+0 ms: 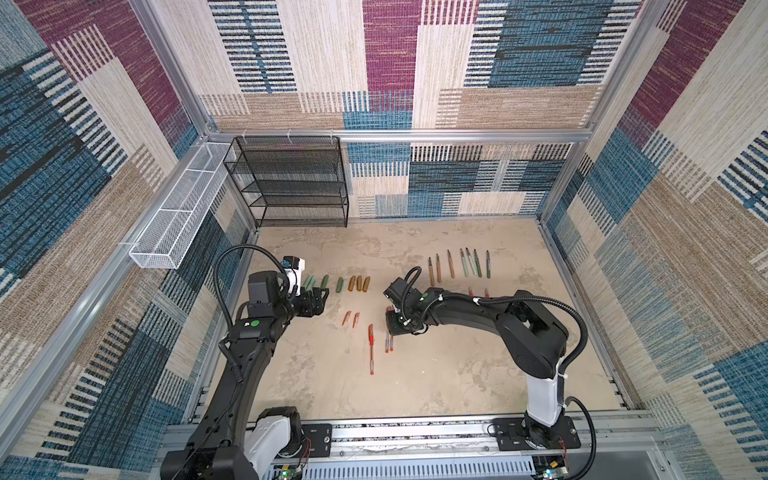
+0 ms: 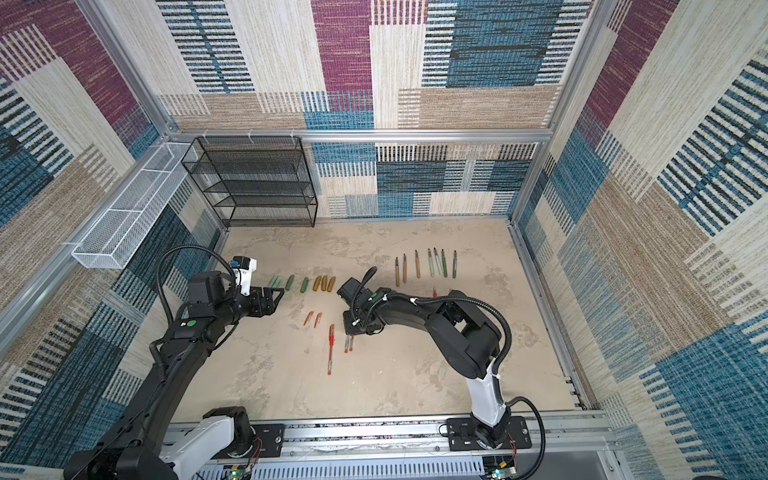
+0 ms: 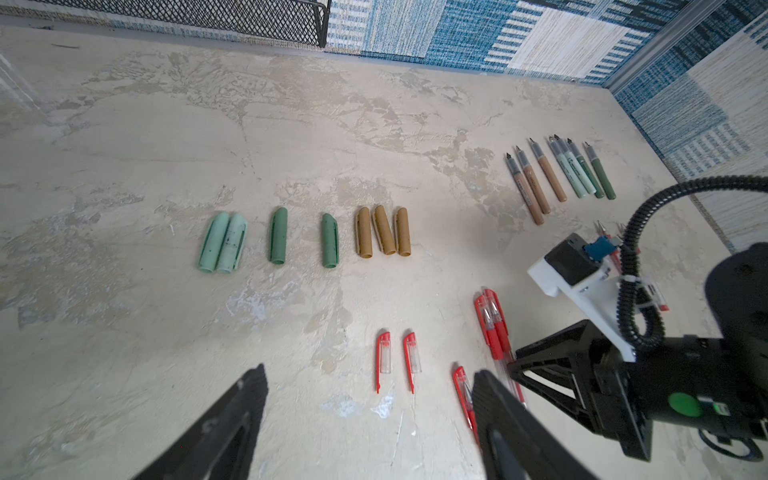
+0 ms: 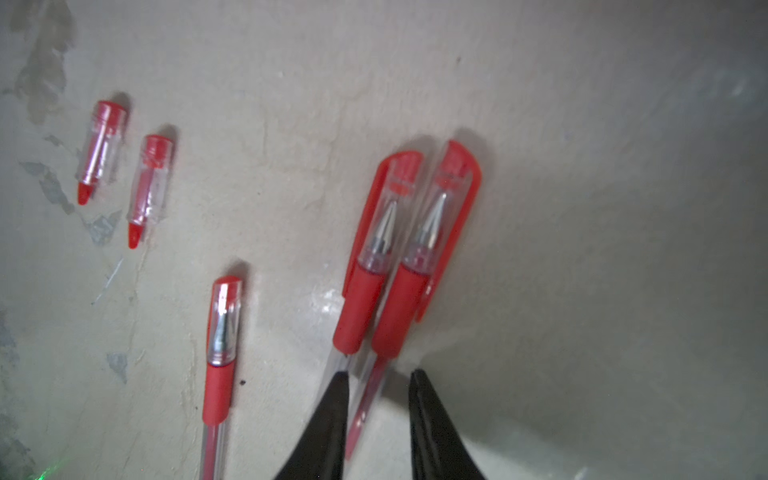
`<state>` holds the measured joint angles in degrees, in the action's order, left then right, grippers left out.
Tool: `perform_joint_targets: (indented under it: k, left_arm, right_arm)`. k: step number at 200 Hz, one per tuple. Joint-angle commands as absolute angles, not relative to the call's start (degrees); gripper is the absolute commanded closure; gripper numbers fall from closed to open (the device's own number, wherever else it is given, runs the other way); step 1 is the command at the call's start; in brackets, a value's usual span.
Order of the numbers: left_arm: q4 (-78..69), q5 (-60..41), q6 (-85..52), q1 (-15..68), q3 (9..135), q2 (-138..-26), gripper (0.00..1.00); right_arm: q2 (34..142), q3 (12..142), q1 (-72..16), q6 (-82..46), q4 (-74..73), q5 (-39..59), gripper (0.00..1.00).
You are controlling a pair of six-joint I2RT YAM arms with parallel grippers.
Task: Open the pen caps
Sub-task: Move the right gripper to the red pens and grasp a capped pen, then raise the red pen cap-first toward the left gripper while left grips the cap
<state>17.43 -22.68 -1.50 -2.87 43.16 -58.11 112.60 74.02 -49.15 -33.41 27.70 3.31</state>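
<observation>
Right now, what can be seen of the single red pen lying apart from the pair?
The single red pen lies flat on the table, cap still on: a clear cap with a red end over a silver tip, a red grip and a clear barrel. Only the table touches it; the pair lies beside it, apart.

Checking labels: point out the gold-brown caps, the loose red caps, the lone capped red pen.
gold-brown caps (image 3: 384,230): left wrist view, middle cap's body.
loose red caps (image 4: 149,183): right wrist view, one cap's clear sleeve.
lone capped red pen (image 4: 218,388): right wrist view, red grip.
</observation>
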Motion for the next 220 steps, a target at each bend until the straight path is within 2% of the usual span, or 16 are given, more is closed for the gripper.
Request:
perform_joint_targets:
  k: [1,63,87,138,170,194,220]
  left_arm:
    - [17.41,-23.24,-1.54,-2.81,43.72,-58.15,0.19]
    - [17.27,-23.14,-1.5,-2.72,43.95,-58.83,0.19]
    - [16.49,-22.59,-1.42,-2.64,43.31,-58.96,0.19]
    - [16.56,-24.73,-3.08,-2.57,43.99,-59.4,0.19]
    - [15.74,-28.75,-4.28,-2.57,43.87,-59.51,0.19]
    - [14.13,-32.65,-6.2,-2.32,43.34,-59.86,0.2]
    - [11.78,-41.48,-9.04,-2.45,42.85,-59.99,0.22]
  right_arm:
    - [113.4,74.11,-49.35,-33.48,29.92,2.41,0.73]
    - [111.82,70.87,-49.57,-33.09,32.52,0.23,0.78]
    - [111.43,69.52,-49.63,-32.96,34.46,-3.39,0.8]
    - [109.47,67.65,-49.54,-32.67,36.07,-7.07,0.91]
    - [106.11,67.09,-49.45,-33.1,34.44,-7.01,0.96]
    - [102.96,67.38,-49.33,-32.43,31.77,-7.56,0.97]
    - [98.16,66.71,-49.48,-31.86,24.97,-5.12,0.96]
